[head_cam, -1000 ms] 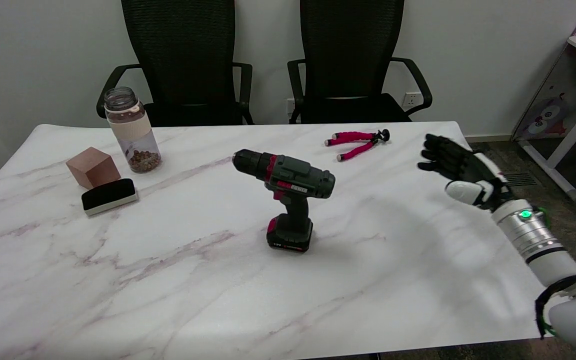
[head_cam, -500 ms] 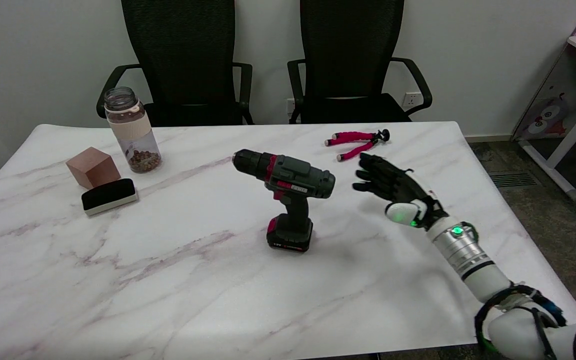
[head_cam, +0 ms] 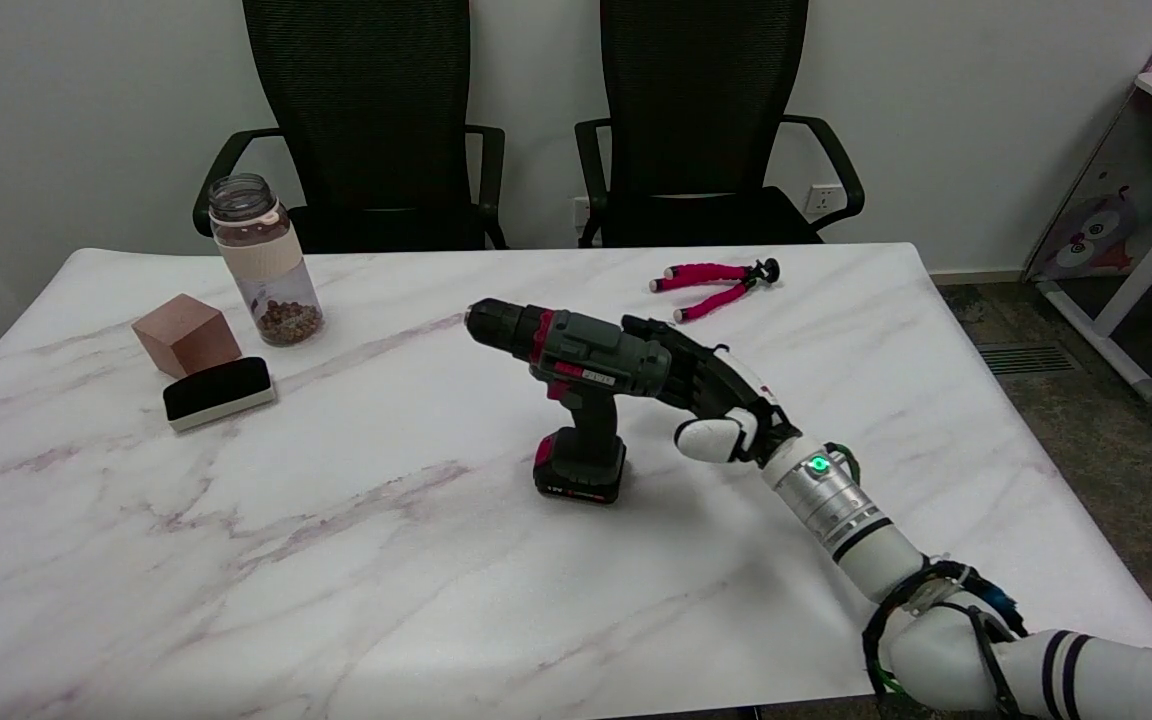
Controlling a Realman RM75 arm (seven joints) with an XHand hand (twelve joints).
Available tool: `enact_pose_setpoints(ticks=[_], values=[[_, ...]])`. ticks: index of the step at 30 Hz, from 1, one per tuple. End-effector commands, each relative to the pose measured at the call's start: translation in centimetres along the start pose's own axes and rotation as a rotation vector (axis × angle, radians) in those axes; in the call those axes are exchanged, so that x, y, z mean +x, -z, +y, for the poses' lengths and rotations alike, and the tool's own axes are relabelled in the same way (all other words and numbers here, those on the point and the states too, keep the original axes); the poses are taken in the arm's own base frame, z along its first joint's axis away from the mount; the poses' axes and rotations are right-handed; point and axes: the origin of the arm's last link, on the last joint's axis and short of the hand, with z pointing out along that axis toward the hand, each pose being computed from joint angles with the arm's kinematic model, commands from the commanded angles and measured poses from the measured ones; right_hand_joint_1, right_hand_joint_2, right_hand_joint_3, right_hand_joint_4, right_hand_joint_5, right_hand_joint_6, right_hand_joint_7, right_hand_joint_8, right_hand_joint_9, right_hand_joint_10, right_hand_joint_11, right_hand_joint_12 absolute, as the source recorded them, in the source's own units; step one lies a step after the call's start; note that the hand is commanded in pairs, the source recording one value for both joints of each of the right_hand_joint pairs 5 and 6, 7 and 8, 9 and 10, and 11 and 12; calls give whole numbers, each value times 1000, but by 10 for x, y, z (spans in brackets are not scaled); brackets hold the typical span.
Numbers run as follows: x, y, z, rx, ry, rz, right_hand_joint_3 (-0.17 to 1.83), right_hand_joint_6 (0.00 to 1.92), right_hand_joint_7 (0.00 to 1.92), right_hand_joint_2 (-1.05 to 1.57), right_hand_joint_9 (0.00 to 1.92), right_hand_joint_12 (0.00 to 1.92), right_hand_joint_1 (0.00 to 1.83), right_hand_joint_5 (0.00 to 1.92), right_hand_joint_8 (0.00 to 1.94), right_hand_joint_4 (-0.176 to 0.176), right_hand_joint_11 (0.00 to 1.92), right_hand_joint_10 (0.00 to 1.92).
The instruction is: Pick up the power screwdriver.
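head view, room: bare marble table [head_cam: 356, 560] spreads wide on the hand's near side and off to its left, all the way to the near edge; the table's right edge runs close beside the forearm.
head view, hand: right hand [head_cam: 711, 385] is right at the rear of the power screwdriver [head_cam: 586, 385], dark fingers [head_cam: 671, 345] stretched along the back of the motor housing. touching or a hair short, cannot tell; no closed grip shows.
head view, arm: white forearm comes up from the lower right corner, angled toward the tool, wrist light glowing green.
head view, screwdriver: upright on its battery base, chuck pointing away from the hand to the left.
head view, beyond the hand: pink tripod [head_cam: 711, 285] lies just past the fingers, apart.
head view, far left of the hand: jar [head_cam: 261, 260], wooden cube [head_cam: 186, 333], black eraser [head_cam: 218, 392], well apart.
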Motion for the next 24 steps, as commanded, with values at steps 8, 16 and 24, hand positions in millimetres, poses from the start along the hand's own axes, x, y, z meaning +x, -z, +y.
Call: enact_pose_setpoints(ticks=[8,16,24], values=[[-38,-26,12,10,-21,-44,539,156,156,-343,337,458,918,156,156,30,458,337],[-44,-30,19,27,-32,-11,549,113,113,-345,337,415,921,113,113,35,415,337],[-50,-33,25,46,-54,30,530,77,77,-313,343,401,952,77,77,36,401,343]])
